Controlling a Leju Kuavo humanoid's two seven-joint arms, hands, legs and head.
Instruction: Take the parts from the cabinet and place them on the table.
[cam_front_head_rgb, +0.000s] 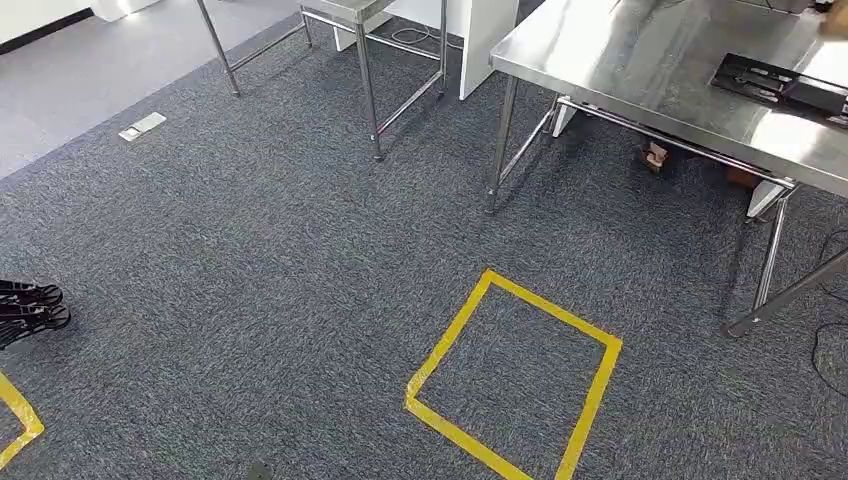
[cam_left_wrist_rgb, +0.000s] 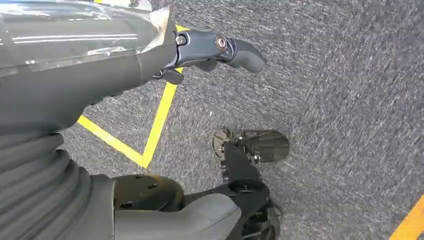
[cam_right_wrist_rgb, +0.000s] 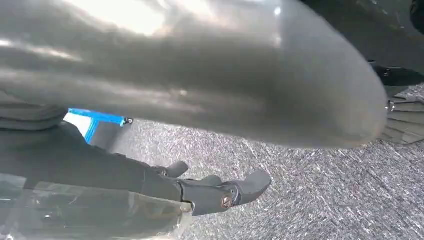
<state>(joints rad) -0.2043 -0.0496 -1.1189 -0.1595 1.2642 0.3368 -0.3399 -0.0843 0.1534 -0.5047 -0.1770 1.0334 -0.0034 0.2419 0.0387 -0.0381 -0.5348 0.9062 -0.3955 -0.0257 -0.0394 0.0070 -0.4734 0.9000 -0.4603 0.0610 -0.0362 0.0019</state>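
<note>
Both hands hung low and held nothing, the left hand (cam_left_wrist_rgb: 220, 50) and right hand (cam_right_wrist_rgb: 225, 192) each with fingers loosely apart above the grey carpet (cam_front_head_rgb: 300, 250), while the steel worktop (cam_front_head_rgb: 640, 70) stood ahead at the right, a dark part (cam_front_head_rgb: 785, 85) lying on its surface; the cabinet was out of sight. Doing this leg well likely meant turning squarely toward the cabinet, keeping clear of the worktop's legs (cam_front_head_rgb: 500, 140) and the yellow taped square (cam_front_head_rgb: 515, 375) on open floor.

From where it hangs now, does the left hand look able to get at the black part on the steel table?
Probably not: the left hand hangs low over the carpet, while the black part lies across the steel table, far off.
</note>
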